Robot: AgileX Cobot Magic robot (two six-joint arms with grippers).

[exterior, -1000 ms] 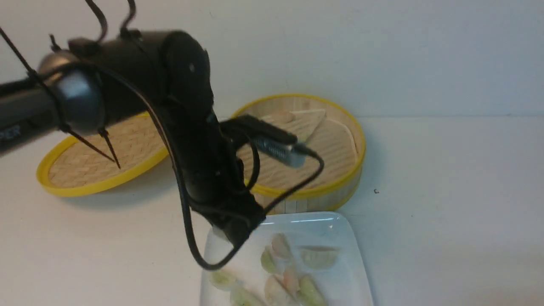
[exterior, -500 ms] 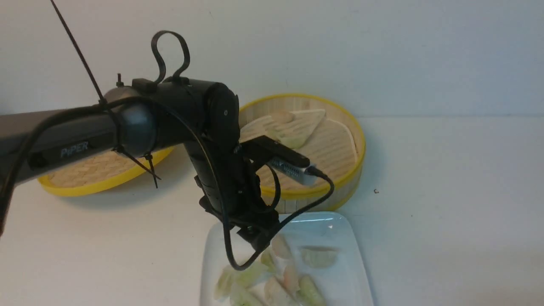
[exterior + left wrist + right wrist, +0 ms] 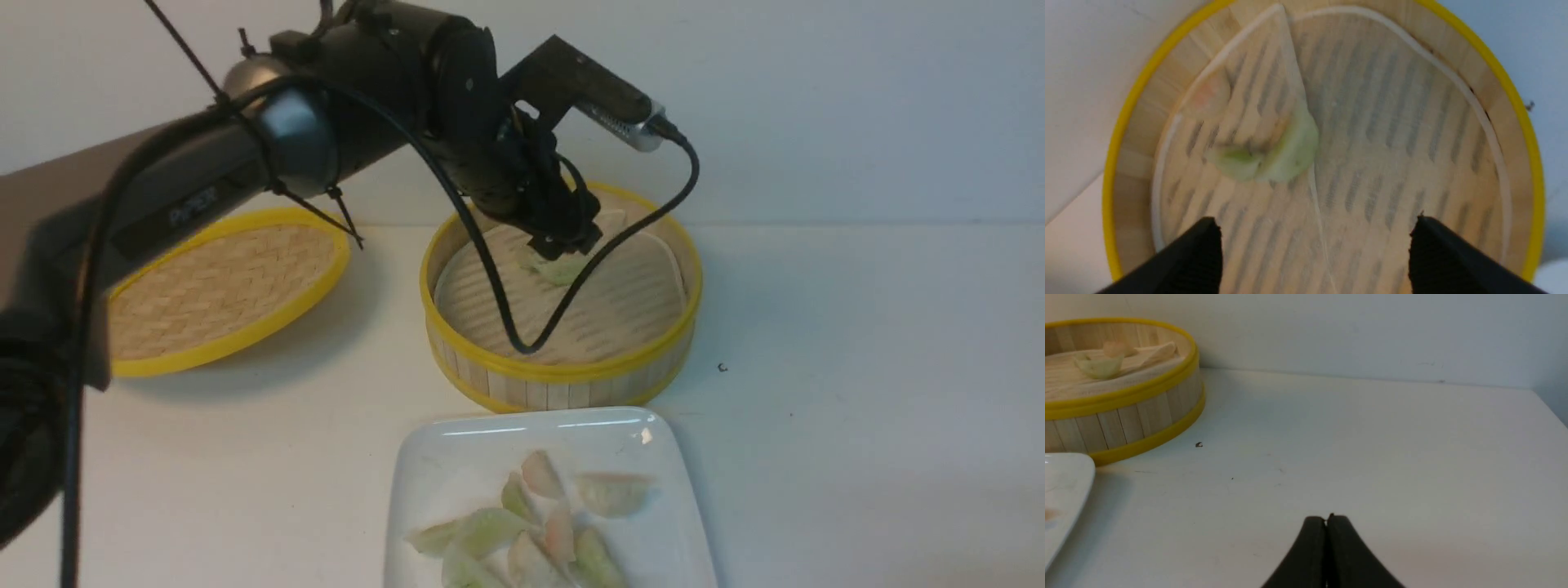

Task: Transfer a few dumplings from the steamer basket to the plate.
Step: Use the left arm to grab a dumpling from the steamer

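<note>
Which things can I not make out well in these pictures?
- Front view: the near end of the plate, cut off by the bottom edge.
- Front view: the left gripper's fingertips, hidden behind its own arm.
- Left wrist view: the edges of the dumplings, blurred.
- Front view: the dark speck on the table, too small to name.

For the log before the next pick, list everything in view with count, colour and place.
steamer basket: one, pale bamboo with yellow rims, behind the plate
liner sheet: one, whitish, in the basket
dumplings in the basket: at least two, green and pinkish, on its floor
plate: one, white, nearest the robot
dumplings on the plate: several, overlapping, green and pinkish
lid: one, woven tan, yellow rim, left of the basket
left gripper: one, black, jaws open over the basket
right gripper: one, black, jaws shut
</note>
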